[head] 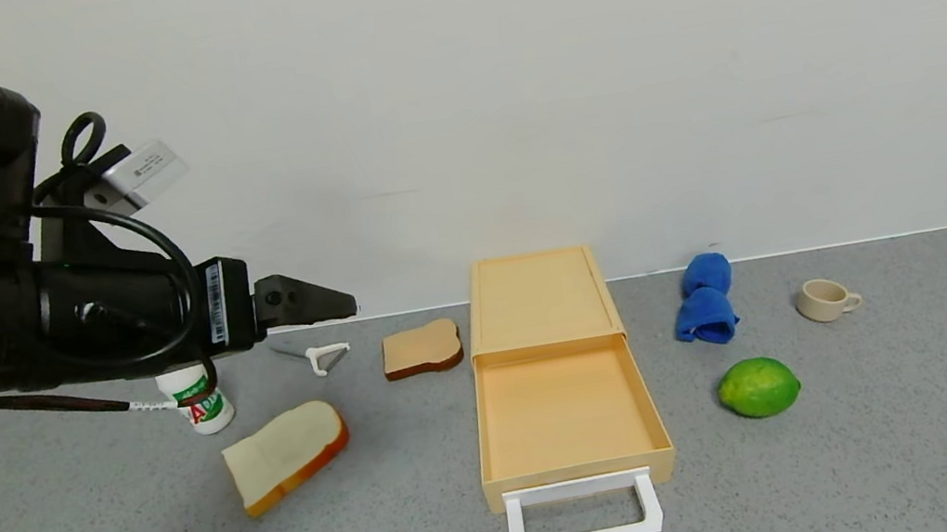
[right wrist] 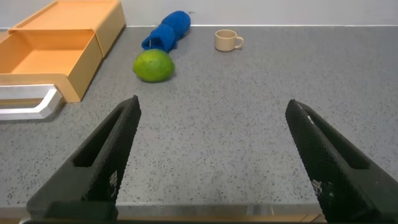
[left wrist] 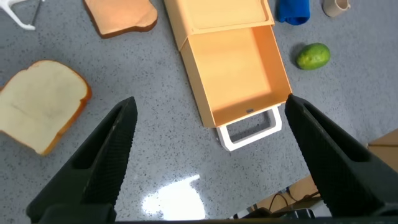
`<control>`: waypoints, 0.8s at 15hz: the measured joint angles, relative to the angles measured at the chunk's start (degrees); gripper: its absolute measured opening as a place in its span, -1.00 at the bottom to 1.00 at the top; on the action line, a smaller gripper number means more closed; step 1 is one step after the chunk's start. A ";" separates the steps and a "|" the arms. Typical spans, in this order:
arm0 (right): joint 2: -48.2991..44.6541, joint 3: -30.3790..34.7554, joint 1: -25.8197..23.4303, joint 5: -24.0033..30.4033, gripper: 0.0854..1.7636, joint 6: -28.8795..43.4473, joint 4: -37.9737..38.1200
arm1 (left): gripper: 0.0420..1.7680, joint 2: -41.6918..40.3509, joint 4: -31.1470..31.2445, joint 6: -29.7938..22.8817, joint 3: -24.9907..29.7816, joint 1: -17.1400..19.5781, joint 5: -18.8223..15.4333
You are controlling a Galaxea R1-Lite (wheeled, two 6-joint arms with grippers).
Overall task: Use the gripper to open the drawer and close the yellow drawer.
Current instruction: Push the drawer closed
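The pale yellow drawer (head: 562, 408) is pulled out of its flat yellow box (head: 539, 298) at the table's middle, and it is empty. Its white loop handle (head: 584, 515) points toward the front edge. The drawer (left wrist: 239, 68) and handle (left wrist: 250, 129) also show in the left wrist view. My left gripper (head: 338, 303) hangs high above the table's left side, well left of the drawer, open and empty (left wrist: 208, 155). My right gripper (right wrist: 211, 155) is open and empty, well above the table near the front edge, right of the drawer (right wrist: 46, 56); it is outside the head view.
Left of the drawer lie a white bread slice (head: 286, 454), a brown toast slice (head: 421, 349), a white peeler (head: 323, 357) and a small white bottle (head: 198, 401). To the right are a blue cloth (head: 706, 299), a lime (head: 758, 387) and a cream cup (head: 826, 300).
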 joint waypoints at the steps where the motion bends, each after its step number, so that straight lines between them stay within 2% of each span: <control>1: 0.00 0.00 0.00 0.01 0.94 0.00 0.00 | 0.94 -0.01 -0.01 -0.02 0.05 0.17 0.02; 9: 0.00 0.00 0.00 0.00 0.94 0.00 0.00 | 0.94 0.05 -0.01 -0.57 0.90 0.61 0.27; 12: 0.00 0.00 0.02 0.01 0.94 0.00 0.00 | 0.94 0.77 0.33 -3.90 0.24 -0.72 1.82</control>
